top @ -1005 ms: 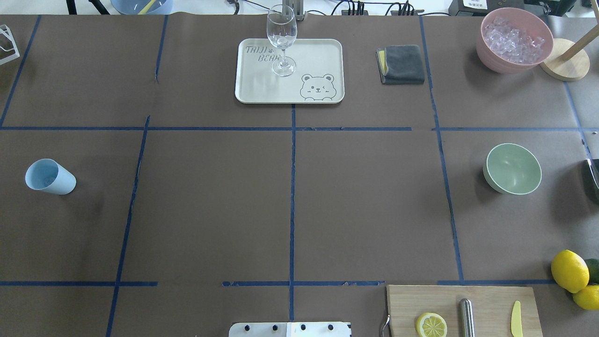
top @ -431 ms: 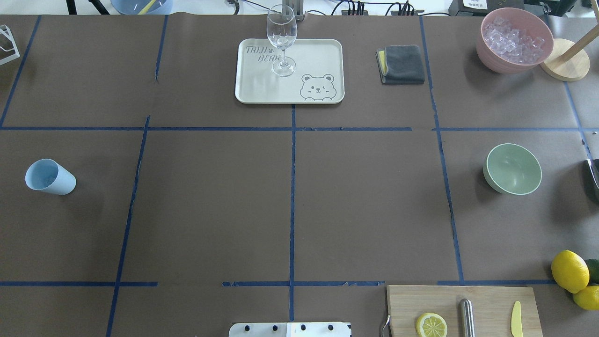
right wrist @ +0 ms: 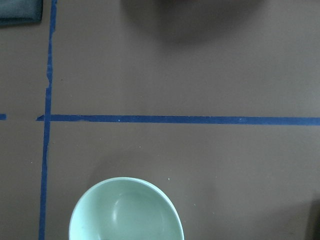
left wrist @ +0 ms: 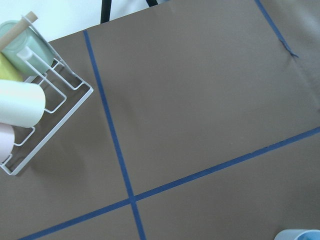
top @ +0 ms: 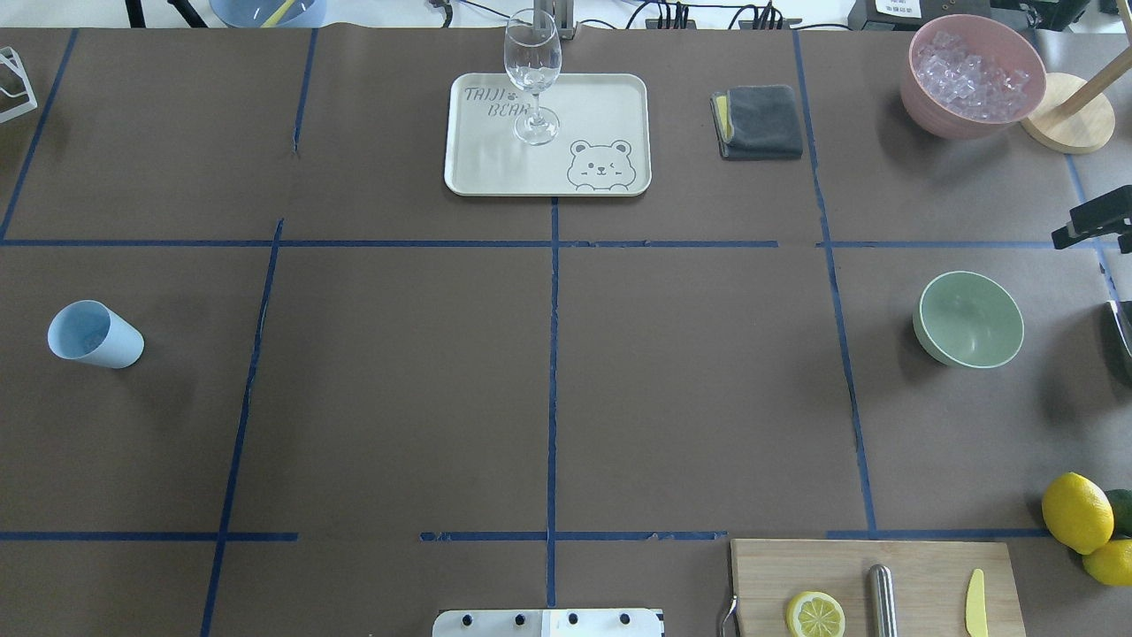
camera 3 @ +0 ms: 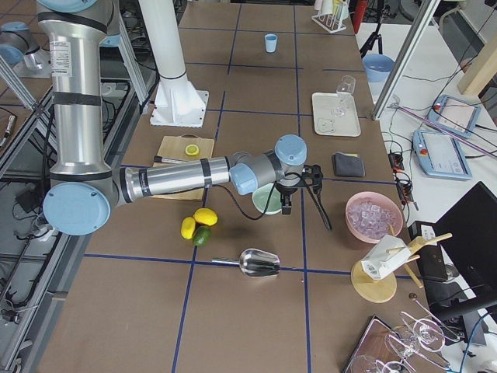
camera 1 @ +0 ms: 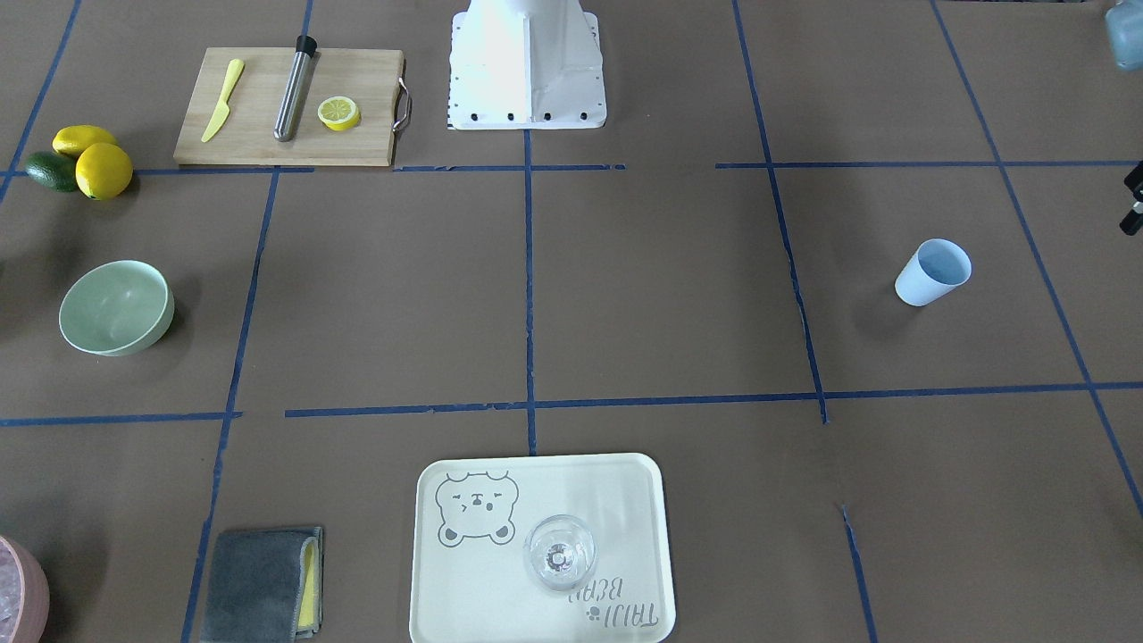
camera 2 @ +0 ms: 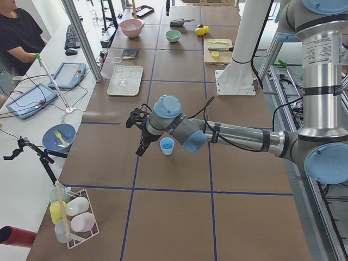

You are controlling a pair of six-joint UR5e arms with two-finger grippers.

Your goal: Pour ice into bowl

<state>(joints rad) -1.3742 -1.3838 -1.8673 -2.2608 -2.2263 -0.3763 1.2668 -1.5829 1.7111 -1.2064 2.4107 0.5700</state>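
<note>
right gripper (top: pixel 1091 227) a dark sliver cut by the overhead view's right edge, its fingers' spacing unreadable, left gripper (camera 1: pixel 1134 200) clipped at the front-facing view's right edge, mint-green bowl (right wrist: pixel 126 210) cropped by the right wrist view's bottom edge, lime (top: pixel 1120 510) half hidden behind lemons (top: pixel 1076 511)

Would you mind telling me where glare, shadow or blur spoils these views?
Front-facing view: the white robot base is blown out by glare. Overhead view: the bowl shows a soft highlight inside and a shadow toward the view's left. Right wrist view: a broad blurred shadow darkens the table near the top. Left wrist view: the cups at the left edge look soft and washed out.
</note>
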